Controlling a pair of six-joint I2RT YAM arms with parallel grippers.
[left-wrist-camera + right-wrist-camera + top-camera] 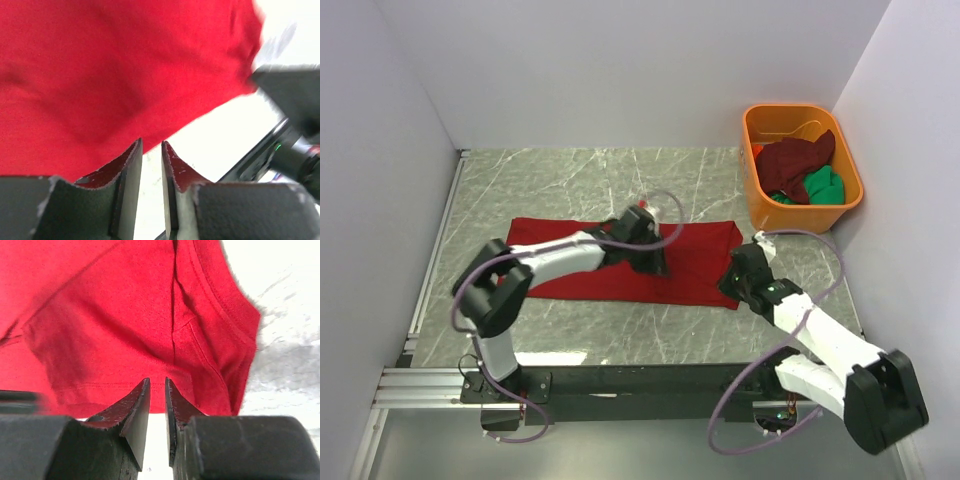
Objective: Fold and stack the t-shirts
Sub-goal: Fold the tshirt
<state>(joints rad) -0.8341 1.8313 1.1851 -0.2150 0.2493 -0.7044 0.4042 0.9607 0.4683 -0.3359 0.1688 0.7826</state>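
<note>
The bright red t-shirt [700,262] lies flat on the table as a long folded strip. My left gripper [656,264] hovers over its near edge around the middle; in the left wrist view [151,142] its jaws stand a narrow slit apart with nothing between them, above the red cloth [110,75]. My right gripper [736,281] is at the strip's right near corner; in its wrist view [157,380] the jaws are also nearly together and empty, just short of the hem [150,340]. The dark maroon t-shirt [796,163] and the green t-shirt [823,186] lie bunched in the orange tub.
The orange plastic tub [790,216] stands at the back right against the white wall. White walls close the table on the left, back and right. The black base rail [640,380] runs along the near edge.
</note>
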